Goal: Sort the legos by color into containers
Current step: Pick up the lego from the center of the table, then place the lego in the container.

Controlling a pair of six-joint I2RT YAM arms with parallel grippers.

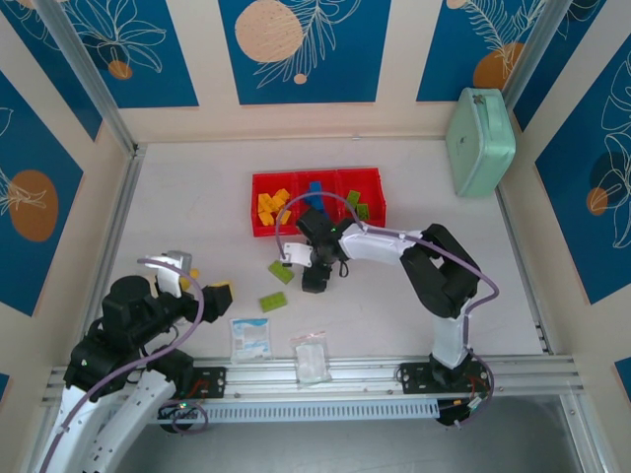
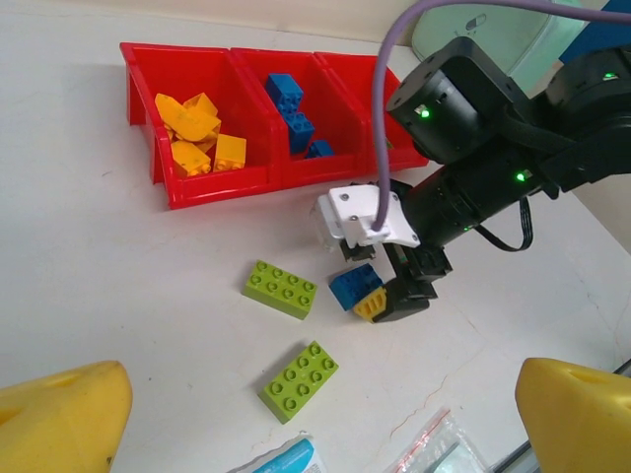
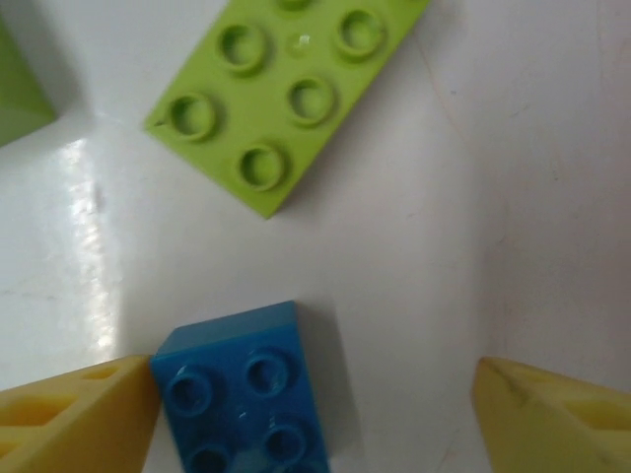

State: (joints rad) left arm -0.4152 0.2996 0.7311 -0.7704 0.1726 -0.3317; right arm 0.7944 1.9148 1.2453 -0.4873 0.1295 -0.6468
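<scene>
right gripper spread, astride square blue lego, studs up, touching one finger | two oblong lime legos flat on surface, nearer than red tray, long axes angled differently | left gripper spread, holding nothing

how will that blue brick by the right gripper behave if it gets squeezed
The blue brick looks rigid, so it probably won't deform. Its glossy sides may slip. It sits against one finger of the right gripper, so closing could slide it first.
</scene>
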